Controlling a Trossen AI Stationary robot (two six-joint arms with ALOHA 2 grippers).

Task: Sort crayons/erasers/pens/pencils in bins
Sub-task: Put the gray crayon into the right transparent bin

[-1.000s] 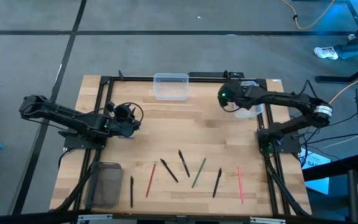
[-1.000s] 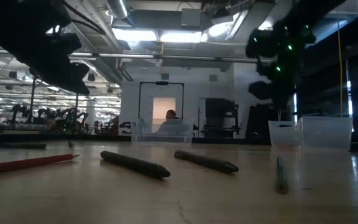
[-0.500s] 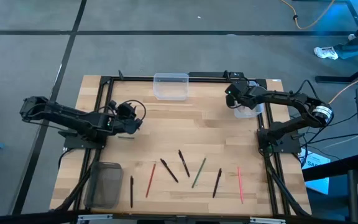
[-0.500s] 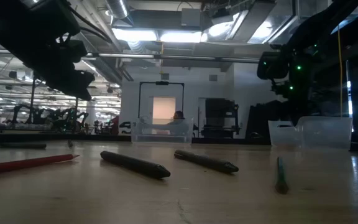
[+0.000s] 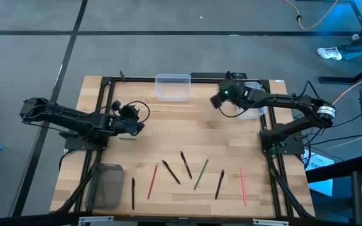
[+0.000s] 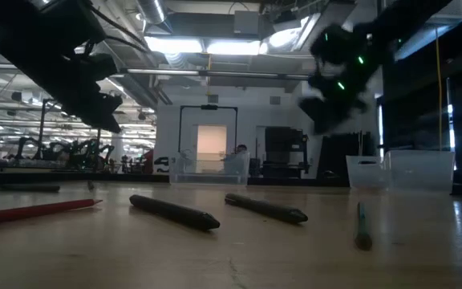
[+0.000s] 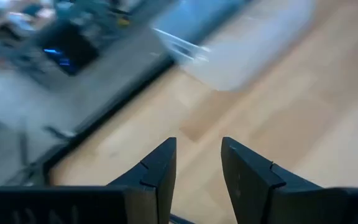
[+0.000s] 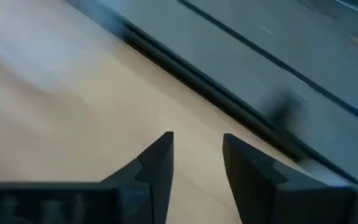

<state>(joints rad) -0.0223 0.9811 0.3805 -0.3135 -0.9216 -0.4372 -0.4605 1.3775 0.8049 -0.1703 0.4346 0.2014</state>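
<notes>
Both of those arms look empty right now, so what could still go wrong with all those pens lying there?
The black pens lie close together and slanted, so a gripper might nudge a neighbour while grabbing one. The right gripper is swinging near the clear bin and could bump it. The left gripper hangs open above bare wood.

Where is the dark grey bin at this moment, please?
In the high view, the dark grey bin stands at the table's near left corner, just left of a black pen and apart from both grippers.
</notes>
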